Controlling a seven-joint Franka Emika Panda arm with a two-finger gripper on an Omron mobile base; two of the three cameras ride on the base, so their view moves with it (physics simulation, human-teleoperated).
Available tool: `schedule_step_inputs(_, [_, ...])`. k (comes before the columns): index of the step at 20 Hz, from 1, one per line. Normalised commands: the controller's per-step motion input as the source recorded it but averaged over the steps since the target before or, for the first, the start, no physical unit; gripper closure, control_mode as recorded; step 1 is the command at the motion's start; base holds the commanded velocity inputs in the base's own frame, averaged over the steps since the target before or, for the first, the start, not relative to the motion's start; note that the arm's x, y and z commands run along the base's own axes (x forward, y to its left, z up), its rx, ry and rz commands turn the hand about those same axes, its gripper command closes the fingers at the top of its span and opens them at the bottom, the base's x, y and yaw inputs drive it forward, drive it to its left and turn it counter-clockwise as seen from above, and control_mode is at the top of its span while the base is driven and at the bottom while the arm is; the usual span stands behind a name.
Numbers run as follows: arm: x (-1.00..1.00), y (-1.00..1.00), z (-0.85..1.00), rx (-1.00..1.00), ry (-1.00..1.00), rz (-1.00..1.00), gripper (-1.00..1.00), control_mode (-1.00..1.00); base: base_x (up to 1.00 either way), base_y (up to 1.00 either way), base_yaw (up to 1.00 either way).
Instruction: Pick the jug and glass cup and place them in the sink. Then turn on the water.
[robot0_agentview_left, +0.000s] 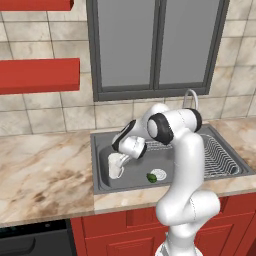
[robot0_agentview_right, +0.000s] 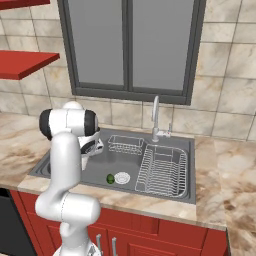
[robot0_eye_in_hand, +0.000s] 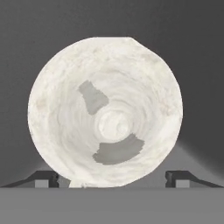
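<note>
Largest first: grey steel sink (robot0_agentview_left: 100, 165) set into the marble counter (robot0_agentview_left: 45, 170), below the window (robot0_agentview_left: 155, 45). Left basin open, with a round drain (robot0_agentview_left: 159, 174) and a small green object (robot0_agentview_left: 151, 176) just beside it on the floor; right basin taken up by a wire rack (robot0_agentview_left: 220, 157); curved chrome tap (robot0_agentview_right: 156, 117) behind the divide, at the back rim of the sink.

Next, the white arm, bent over the left basin with the gripper (robot0_agentview_left: 121, 159) pointing down into it. Jaws spread wide: in the hand view both dark fingertips (robot0_eye_in_hand: 43, 178) standing clear to either side of the vessel, touching nothing as far as can be told.

Then the jug (robot0_agentview_left: 115, 166), pale and opaque, upright on the floor of the sink's left basin, near its left wall and well apart from the drain. Long axis vertical, wider rim up, mouth open straight toward the hand camera, base seen deep at the centre (robot0_eye_in_hand: 105, 131).

Step in hand, by judgement: release of the jug, with the glass cup and the tap yet to come. Best done with a straight lift along the jug's own axis, jaws kept wide until well above the rim, no sideways drift that could clip the rim and tip it. Only then swing away from the sink for the cup.
</note>
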Motion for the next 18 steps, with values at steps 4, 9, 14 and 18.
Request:
schedule_step_inputs(4, [0.00,0.00,0.23,0.00,0.00,0.00,-1.00,-1.00,0.00,0.00,0.00])
schedule_step_inputs(9, [0.00,0.13,0.24,0.00,0.00,0.00,-1.00,-1.00,0.00,0.00,0.00])
schedule_step_inputs(14, [-0.01,0.09,0.36,0.00,0.00,-0.02,-1.00,-1.00,0.00,0.00,0.00])
schedule_step_inputs(18, [-0.13,0.00,0.60,0.00,0.00,-0.06,-1.00,-1.00,0.00,0.00,0.00])
